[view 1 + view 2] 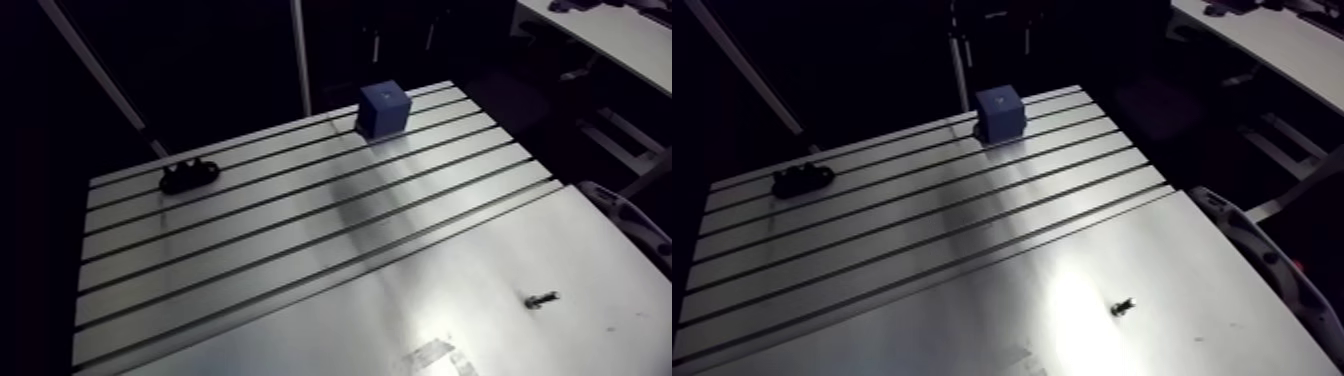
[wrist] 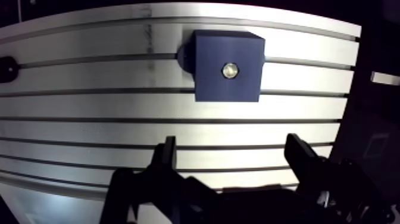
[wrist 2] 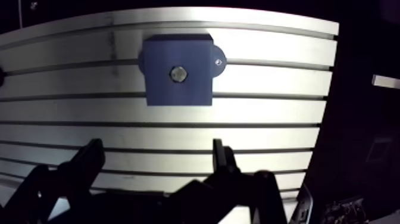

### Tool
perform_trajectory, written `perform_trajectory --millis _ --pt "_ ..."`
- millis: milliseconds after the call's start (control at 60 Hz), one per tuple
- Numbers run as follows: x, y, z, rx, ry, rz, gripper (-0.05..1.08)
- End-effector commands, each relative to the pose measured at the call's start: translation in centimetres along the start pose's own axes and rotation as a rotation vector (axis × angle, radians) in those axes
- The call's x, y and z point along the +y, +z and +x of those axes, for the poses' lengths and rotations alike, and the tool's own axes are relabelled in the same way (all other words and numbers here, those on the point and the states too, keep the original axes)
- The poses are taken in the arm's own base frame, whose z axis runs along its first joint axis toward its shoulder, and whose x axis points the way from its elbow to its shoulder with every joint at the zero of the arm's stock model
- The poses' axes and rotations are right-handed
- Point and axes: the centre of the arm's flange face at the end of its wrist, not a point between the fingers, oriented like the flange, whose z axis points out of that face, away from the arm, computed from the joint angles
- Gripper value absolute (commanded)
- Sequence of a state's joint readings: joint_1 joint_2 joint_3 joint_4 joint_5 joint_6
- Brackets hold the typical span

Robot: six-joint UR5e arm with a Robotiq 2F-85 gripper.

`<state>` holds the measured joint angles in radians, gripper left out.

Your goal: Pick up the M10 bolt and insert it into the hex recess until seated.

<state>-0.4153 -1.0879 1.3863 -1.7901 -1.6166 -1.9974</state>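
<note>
Slotted aluminium table (image 1: 300, 230), small black fixture (image 1: 189, 176) on its slots

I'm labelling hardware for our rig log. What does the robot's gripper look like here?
Only the gripper shows, in the wrist view: two black fingers with slim, flat tips, widening into angular black linkages toward its body. No markings are visible on them.

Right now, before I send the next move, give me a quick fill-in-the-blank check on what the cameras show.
1. The gripper has its fingers ____, with nothing between them.
2. The block ahead of the gripper is ____ in colour.
3. A small bolt lies on the smooth plate, while the block stands on the ____ part of the table.
Missing words: open; blue; slotted.
</note>
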Motion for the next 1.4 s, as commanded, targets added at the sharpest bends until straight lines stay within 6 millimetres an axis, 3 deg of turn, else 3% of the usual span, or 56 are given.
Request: perform_trajectory --millis 17,67,167,200,283,317,450,617,967,1183,1400 --pt "-3.6 -9.0 -5.0 0.099 0.111 -0.029 0.00" --pt "-5.0 -10.4 -6.0 0.096 0.096 -0.031 0.00" --pt "-6.4 -11.1 -7.0 0.055 0.080 -0.013 0.00" --pt "-8.2 -11.3 -7.7 0.010 0.057 0.006 0.00" --pt "-9.9 -11.2 -8.1 -0.014 0.068 0.034 0.00" --pt "-11.9 -11.9 -8.6 -0.008 0.061 0.039 0.00" --pt "-15.7 -12.4 -9.7 -0.035 0.011 0.036 0.01" --pt "-17.5 -13.9 -11.5 -0.023 0.000 0.036 0.01" --pt "-18.9 -13.1 -14.0 0.011 -0.007 0.020 0.01" --pt "-20.5 -13.3 -14.4 0.015 -0.002 0.012 0.01" --pt "-20.3 -13.9 -13.5 0.053 0.004 -0.016 0.01"
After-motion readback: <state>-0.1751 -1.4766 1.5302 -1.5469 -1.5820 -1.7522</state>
